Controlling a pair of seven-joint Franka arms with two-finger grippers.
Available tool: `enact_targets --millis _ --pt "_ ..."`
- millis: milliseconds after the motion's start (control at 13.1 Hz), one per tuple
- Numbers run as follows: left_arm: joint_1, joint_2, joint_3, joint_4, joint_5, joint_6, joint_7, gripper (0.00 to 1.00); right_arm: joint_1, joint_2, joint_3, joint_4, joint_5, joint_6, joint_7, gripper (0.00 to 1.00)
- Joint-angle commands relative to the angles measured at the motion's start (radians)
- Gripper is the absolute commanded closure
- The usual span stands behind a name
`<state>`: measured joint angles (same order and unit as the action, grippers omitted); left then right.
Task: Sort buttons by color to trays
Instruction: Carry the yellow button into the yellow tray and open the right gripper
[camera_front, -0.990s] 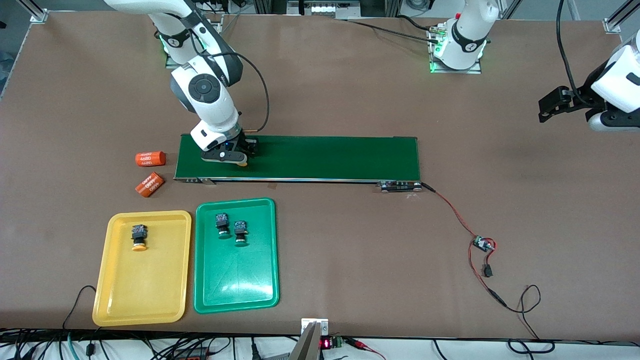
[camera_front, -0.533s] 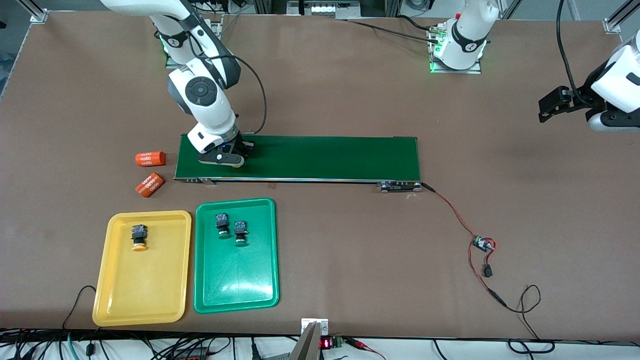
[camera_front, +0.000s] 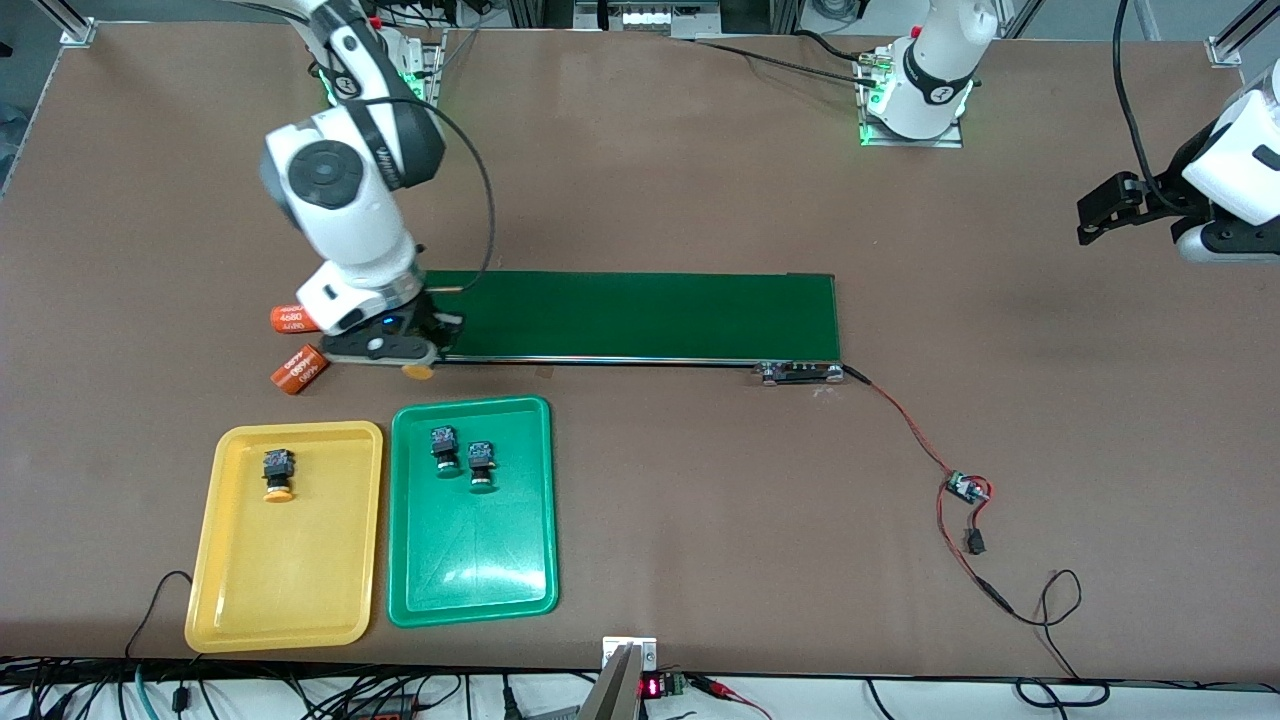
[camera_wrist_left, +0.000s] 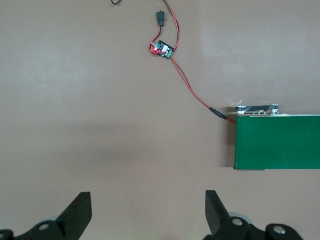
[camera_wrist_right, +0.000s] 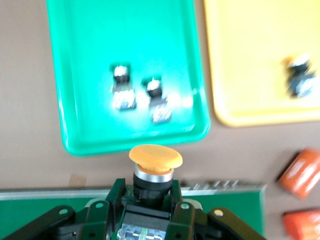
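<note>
My right end effector (camera_wrist_right: 150, 197) is clamped on an orange-yellow button (camera_wrist_right: 155, 167), round cap outward, over the edge of the green belt (camera_front: 640, 315) nearest the trays. The smooth cap and narrow dark body could twist in my grip, and a careless release might drop it into the glossy green tray (camera_front: 470, 590), which holds both green buttons (camera_front: 462, 458), instead of the yellow tray (camera_front: 300, 600) with its matching button (camera_front: 278, 474). My left end effector (camera_wrist_left: 145, 215) waits, spread wide over bare table (camera_front: 700, 180).
</note>
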<state>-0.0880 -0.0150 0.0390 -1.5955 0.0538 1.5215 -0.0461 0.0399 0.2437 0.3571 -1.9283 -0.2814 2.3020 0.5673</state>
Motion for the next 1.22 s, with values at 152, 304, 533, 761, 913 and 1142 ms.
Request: enact_targets --millis 152,304,533,761,913,1142 --pt "-0.001 -0.008 -0.001 0.006 0.011 -0.015 0.023 0.0 -0.041 0.118 -0.11 0.113 -0.007 -0.003 -0.22 0.75" --pt "-0.001 -0.008 -0.001 0.006 0.011 -0.015 0.023 0.0 -0.043 0.192 -0.138 0.181 -0.01 0.002 -0.236 0.75" --pt "-0.001 -0.008 -0.001 0.006 0.011 -0.015 0.023 0.0 -0.045 0.258 -0.158 0.233 -0.015 0.004 -0.236 0.75" --pt "-0.001 -0.008 -0.001 0.006 0.011 -0.015 0.023 0.0 -0.046 0.316 -0.201 0.256 -0.025 0.028 -0.267 0.74" --pt "-0.001 -0.008 -0.001 0.006 0.011 -0.015 0.023 0.0 -0.055 0.338 -0.205 0.256 -0.042 0.056 -0.267 0.74" --pt "-0.001 -0.008 -0.001 0.006 0.011 -0.015 0.023 0.0 -0.057 0.374 -0.216 0.256 -0.05 0.129 -0.265 0.73"
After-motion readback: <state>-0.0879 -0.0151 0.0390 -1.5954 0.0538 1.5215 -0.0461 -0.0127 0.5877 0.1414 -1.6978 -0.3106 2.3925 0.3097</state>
